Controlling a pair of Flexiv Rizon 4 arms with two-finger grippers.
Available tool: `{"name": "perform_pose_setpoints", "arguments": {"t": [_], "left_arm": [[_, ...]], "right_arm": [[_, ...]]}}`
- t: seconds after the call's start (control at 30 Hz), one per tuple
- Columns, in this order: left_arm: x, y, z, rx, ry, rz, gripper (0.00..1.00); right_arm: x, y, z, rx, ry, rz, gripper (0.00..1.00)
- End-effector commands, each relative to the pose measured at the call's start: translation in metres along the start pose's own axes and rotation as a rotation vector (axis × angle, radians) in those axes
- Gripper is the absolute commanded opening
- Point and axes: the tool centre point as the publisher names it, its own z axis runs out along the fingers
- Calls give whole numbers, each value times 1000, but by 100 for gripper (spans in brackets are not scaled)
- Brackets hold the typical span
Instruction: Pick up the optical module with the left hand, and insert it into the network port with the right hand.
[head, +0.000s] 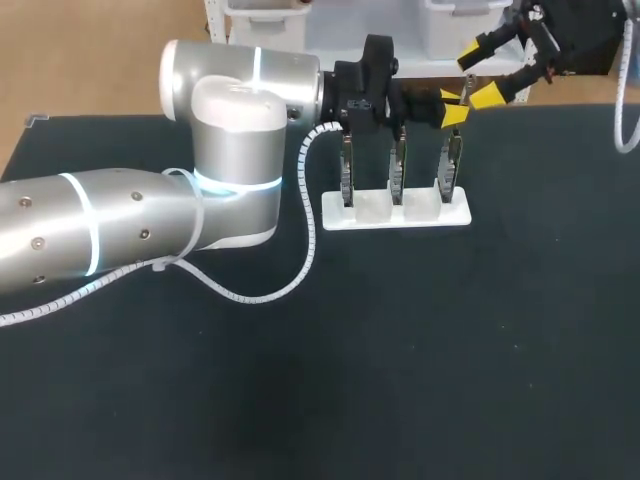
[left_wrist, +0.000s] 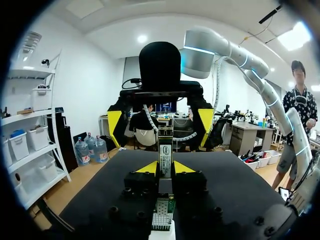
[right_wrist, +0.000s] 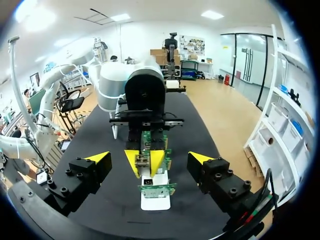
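The optical module (left_wrist: 165, 152), a narrow silver piece standing upright, is held at the right end of a white holder (head: 395, 213). My left gripper (head: 455, 108) (left_wrist: 165, 168) is shut on it, one yellow tip on each side. Right under the module sits a green board with a metal port cage (left_wrist: 162, 212). My right gripper (head: 479, 75) (right_wrist: 149, 157) hangs just beyond, facing the left one, open wide with nothing between its fingers. In the right wrist view the left gripper (right_wrist: 144, 162) and the module (right_wrist: 142, 160) stand ahead of it, over the holder (right_wrist: 155, 200).
Two more upright boards (head: 346, 165) (head: 398, 165) stand in the holder's left and middle slots. My left arm (head: 150, 220) and its white coiled cable (head: 250, 290) lie across the left half of the dark table (head: 450, 350).
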Motion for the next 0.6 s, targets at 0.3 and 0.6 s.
{"name": "perform_pose_setpoints", "arguments": {"t": [0.3,0.6], "left_arm": [[-1,3,1,5,4,-2,0],[-1,3,1,5,4,-2,0]], "right_arm": [[-1,4,1,-17,3,1,100],[-3,5,0,-15,-2,-5,100]]}}
